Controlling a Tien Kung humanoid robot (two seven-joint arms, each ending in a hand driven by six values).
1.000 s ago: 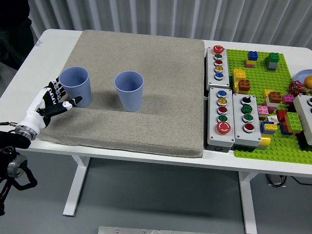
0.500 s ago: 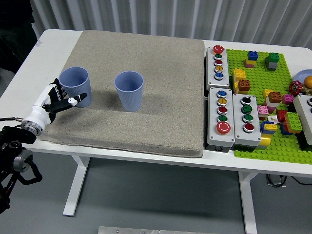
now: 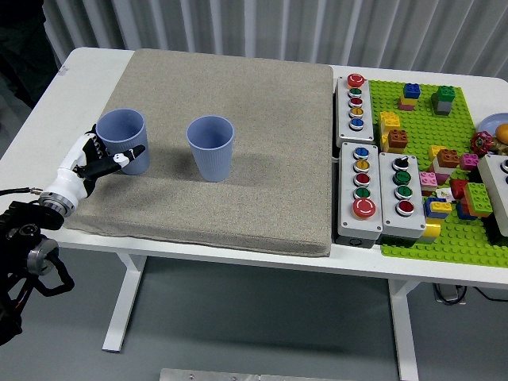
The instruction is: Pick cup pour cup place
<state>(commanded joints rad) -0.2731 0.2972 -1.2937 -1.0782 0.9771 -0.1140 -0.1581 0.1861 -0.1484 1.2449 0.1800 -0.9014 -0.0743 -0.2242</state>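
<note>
Two blue-grey cups stand upright on a tan mat (image 3: pixel 254 87). The left cup (image 3: pixel 123 133) is near the mat's left edge and the other cup (image 3: pixel 211 147) is a little to its right. My left hand (image 3: pixel 111 155), black and white, comes in from the lower left and wraps the lower part of the left cup. The thumb (image 3: pixel 133 152) lies across the cup's front and the fingers (image 3: pixel 90 148) curl on its left side. The cup still rests on the mat. My right arm is out of view.
Three grey button boxes (image 3: pixel 355 101) (image 3: pixel 361 190) (image 3: pixel 403 194) lie right of the mat. A green brick baseplate (image 3: pixel 464 242) with several coloured bricks fills the table's right end. The white table's edge (image 3: pixel 71 75) shows left of the mat.
My left hand has moved up and right onto the left cup, and its thumb and fingers have closed around it. Both cups stay in place.
</note>
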